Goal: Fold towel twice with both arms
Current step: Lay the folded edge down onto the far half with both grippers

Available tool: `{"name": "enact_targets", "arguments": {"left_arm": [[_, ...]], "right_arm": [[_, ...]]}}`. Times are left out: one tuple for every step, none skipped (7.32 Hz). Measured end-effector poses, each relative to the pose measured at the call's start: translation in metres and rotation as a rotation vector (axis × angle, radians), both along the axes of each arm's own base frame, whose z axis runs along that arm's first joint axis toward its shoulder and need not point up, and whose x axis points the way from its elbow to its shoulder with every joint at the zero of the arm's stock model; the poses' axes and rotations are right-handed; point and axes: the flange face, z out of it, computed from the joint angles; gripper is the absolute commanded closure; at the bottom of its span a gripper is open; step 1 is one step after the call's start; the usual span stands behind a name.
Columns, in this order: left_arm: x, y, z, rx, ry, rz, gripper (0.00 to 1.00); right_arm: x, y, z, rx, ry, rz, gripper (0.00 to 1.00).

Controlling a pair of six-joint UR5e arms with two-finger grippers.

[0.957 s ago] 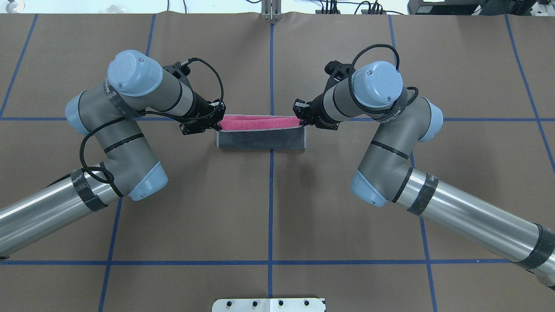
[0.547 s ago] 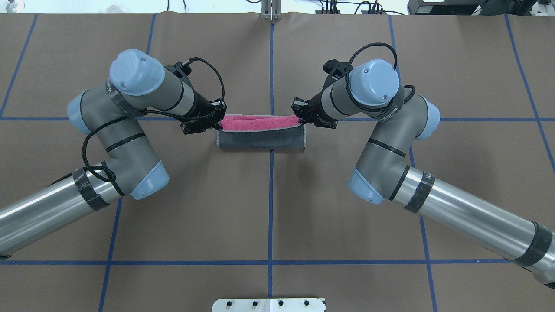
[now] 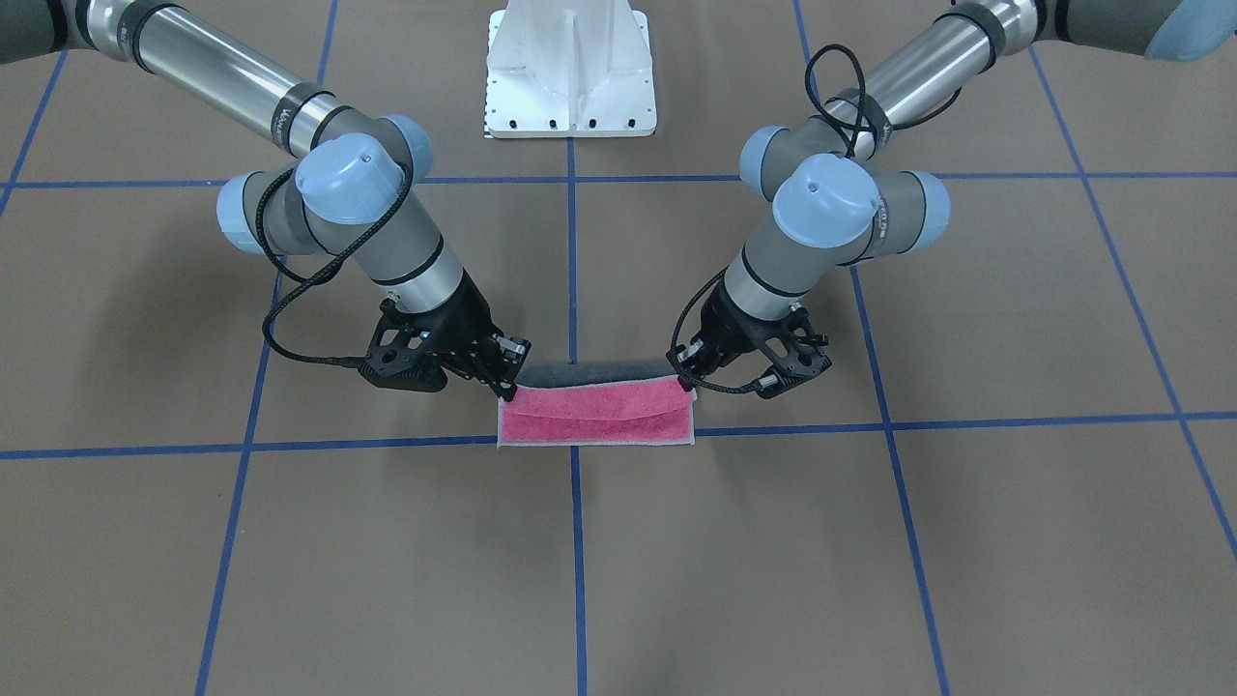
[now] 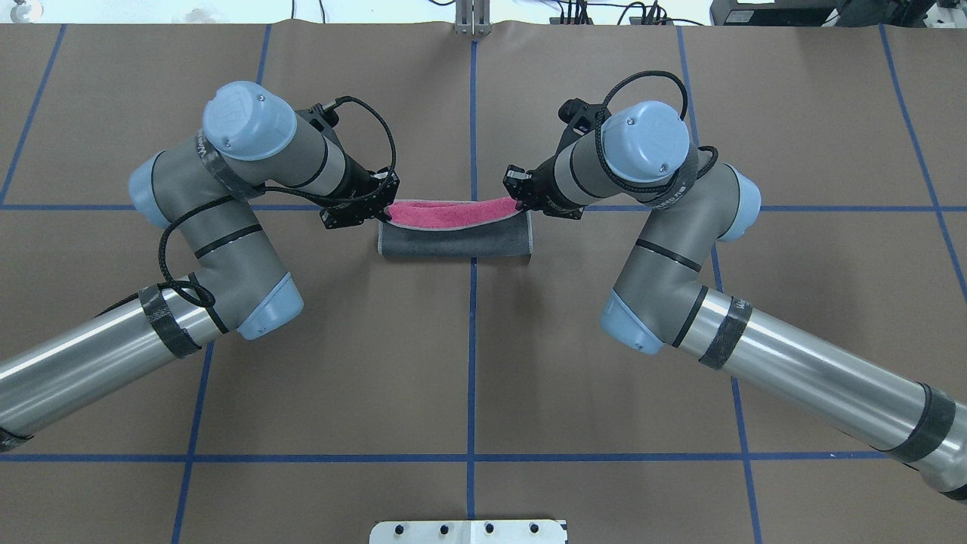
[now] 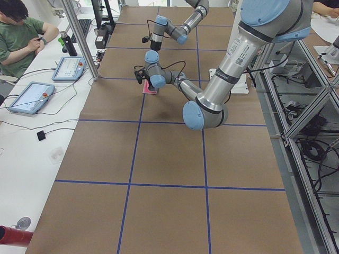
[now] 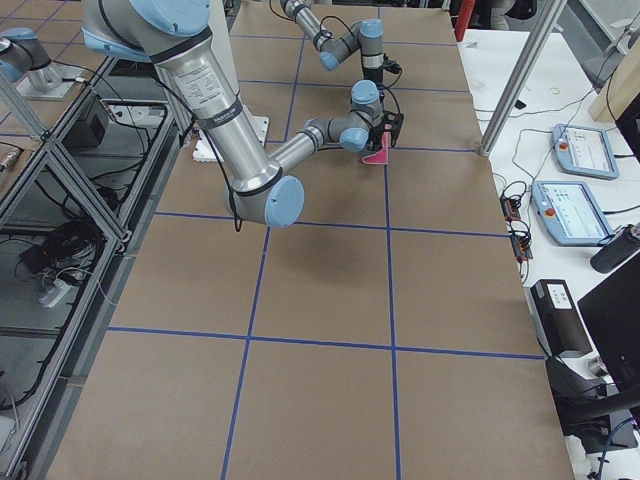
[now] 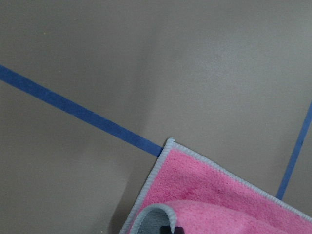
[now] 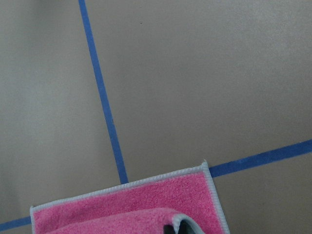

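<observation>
At the middle of the desk [image 4: 468,363], the towel [image 4: 455,240] lies partly doubled over. Its far strip rests flat, pink face up, along a blue tape line [image 3: 290,445]. Its near part rises as a dark grey flap between the two arms.

The first of the two folds appears to be in hand, since the flat layer looks single in both wrist views.

The left pincer [image 4: 383,213] is clamped on one corner of the raised edge and the right pincer [image 4: 520,202] on the other. Both are closed tight on the cloth, just above the desk. The held edge sags a little between them.

The next move likely calls for carrying that edge on across to the far stitched border. Both pincers should travel level and together, then lower until the edges meet before letting go. Uneven travel could leave the fold skewed.
</observation>
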Motion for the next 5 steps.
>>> {"name": "enact_targets", "arguments": {"left_arm": [[-0.0007,-0.0026,0.0028,-0.001,-0.002,-0.003,1.0],[-0.0014,-0.0045,0.0043,-0.003,-0.003,-0.006,1.0],[-0.0014,-0.0052,0.0049,-0.003,-0.004,-0.007,1.0],[-0.0015,-0.0057,0.0052,-0.004,-0.004,-0.007,1.0],[-0.0015,-0.0059,0.0052,-0.004,-0.004,-0.008,1.0]], "right_arm": [[-0.0012,-0.0013,0.0028,-0.002,0.005,0.003,1.0],[-0.003,-0.0031,0.0063,-0.003,0.014,0.01,1.0],[-0.0046,-0.0051,0.009,-0.004,0.021,0.016,1.0],[-0.0058,-0.0064,0.0087,-0.003,0.023,0.019,1.0],[-0.0067,-0.007,0.0067,-0.001,0.022,0.02,1.0]]}}
